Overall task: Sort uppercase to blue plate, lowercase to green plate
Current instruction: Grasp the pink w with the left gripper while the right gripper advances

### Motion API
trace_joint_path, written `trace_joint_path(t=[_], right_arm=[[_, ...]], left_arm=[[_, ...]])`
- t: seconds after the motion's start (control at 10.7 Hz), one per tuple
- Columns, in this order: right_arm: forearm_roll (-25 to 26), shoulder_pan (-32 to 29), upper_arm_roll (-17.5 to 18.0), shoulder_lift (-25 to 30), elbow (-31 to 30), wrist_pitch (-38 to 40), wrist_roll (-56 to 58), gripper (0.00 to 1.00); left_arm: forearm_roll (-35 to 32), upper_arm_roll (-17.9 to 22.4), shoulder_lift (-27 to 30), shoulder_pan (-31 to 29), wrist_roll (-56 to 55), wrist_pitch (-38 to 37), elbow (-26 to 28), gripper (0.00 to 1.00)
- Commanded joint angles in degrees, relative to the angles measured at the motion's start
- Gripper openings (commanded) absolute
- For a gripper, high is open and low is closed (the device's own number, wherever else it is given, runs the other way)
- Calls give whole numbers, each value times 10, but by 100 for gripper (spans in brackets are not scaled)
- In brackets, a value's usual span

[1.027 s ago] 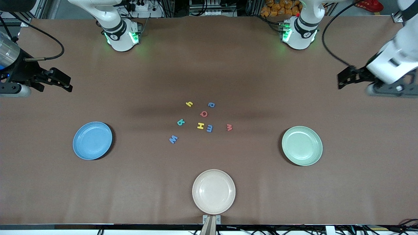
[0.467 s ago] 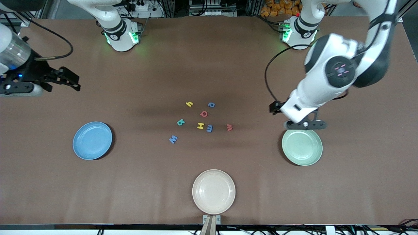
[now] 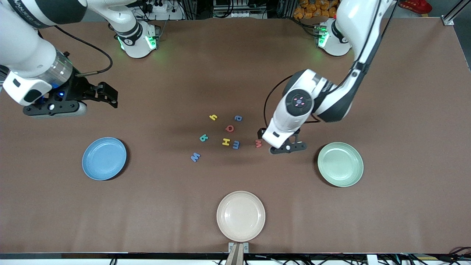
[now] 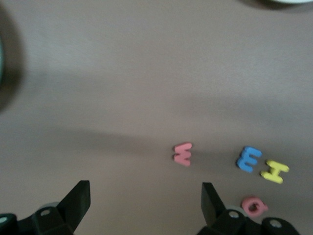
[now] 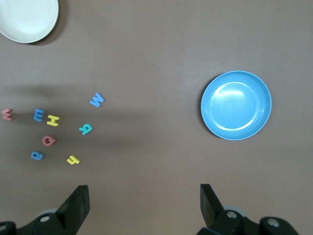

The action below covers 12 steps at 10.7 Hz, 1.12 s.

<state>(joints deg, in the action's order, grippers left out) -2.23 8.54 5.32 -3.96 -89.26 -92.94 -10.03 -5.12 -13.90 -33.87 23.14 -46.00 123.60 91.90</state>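
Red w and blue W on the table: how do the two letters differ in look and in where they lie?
The red w is red; the blue W is blue. The red w lies toward the left arm's end of the letter cluster, beside the left gripper; the blue W lies toward the right arm's end, closest of the letters to the blue plate. The blue W lies nearer the front camera than the red w. Both lie flat on the table, on no plate.
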Motion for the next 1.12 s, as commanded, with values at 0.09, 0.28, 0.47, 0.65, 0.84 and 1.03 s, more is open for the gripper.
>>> trace_joint_path(t=[0.09, 0.28, 0.47, 0.65, 0.84, 1.03], right_arm=[[-10, 9, -1, -24, 2, 16, -18, 100], [-11, 6, -1, -40, 7, 11, -18, 100], [-11, 9, -1, -81, 8, -6, -42, 100], [-16, 15, -1, -111, 8, -19, -65, 100], [-23, 15, -1, -111, 7, -14, -88, 100], [-22, 13, -2, -114, 2, -12, -90, 100]], left_arm=[[-19, 7, -74, 25, -47, 85, -14, 100], [-39, 9, -91, 39, -47, 99, -15, 100], [-74, 9, -104, 52, -47, 100, -15, 100], [-77, 9, -115, 53, -47, 100, -16, 90], [-88, 9, -124, 55, -47, 108, -17, 82], [-93, 9, -124, 55, -45, 108, -17, 62]])
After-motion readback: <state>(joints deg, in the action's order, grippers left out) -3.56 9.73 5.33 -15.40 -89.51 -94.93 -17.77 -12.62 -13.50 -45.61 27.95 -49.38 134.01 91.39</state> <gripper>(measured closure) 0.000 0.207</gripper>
